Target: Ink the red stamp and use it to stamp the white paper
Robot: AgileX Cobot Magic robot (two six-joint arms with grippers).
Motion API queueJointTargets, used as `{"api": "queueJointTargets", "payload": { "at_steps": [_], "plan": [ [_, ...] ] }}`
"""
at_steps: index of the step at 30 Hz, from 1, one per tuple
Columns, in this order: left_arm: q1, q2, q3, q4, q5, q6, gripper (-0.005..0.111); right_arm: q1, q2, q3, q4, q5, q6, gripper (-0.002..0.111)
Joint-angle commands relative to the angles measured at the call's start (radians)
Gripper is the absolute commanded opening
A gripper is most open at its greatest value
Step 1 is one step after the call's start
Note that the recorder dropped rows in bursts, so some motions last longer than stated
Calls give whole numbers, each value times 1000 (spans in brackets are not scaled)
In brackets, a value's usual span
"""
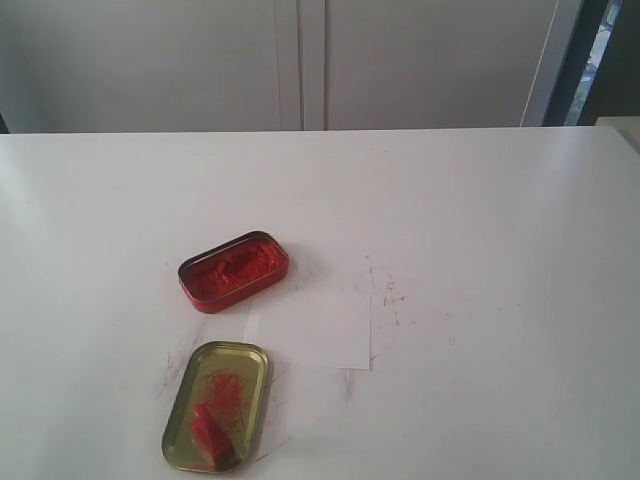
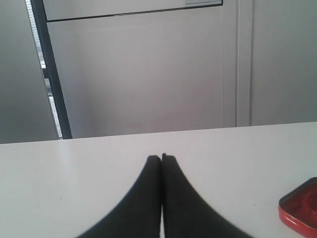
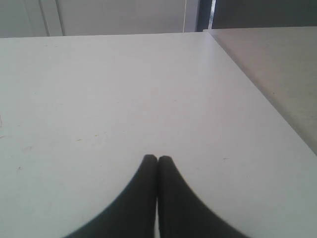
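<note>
Exterior view: I see the red stamp (image 1: 212,436) lying in the lower left of the frame, inside the gold lid (image 1: 263,362), at the lid's near end, over red smears. The white paper (image 1: 322,328) lies flat on the table (image 1: 480,220) near the centre, just right of the lid and just below and right of the open red ink tin (image 1: 234,270). I cannot tell whether the paper touches either one. Faint red scribbles (image 1: 390,295) mark the tabletop just right of the paper's upper edge.

Left wrist view: my left gripper (image 2: 161,157) is clenched, its fingers pressed together on nothing, above bare table. The ink tin's edge (image 2: 299,210) shows at lower right.

Right wrist view: my right gripper (image 3: 157,158) is likewise clenched and empty over bare table.
</note>
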Motion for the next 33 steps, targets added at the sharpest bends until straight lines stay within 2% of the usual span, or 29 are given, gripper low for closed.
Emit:
{"api": "queueJointTargets", "payload": {
  "at_steps": [1, 33],
  "plan": [
    [2, -5, 3, -7, -17, 0, 0, 4, -4, 5, -2, -15, -1, 0],
    [2, -5, 3, -7, -55, 0, 0, 4, -4, 5, -2, -15, -1, 0]
  ]
}}
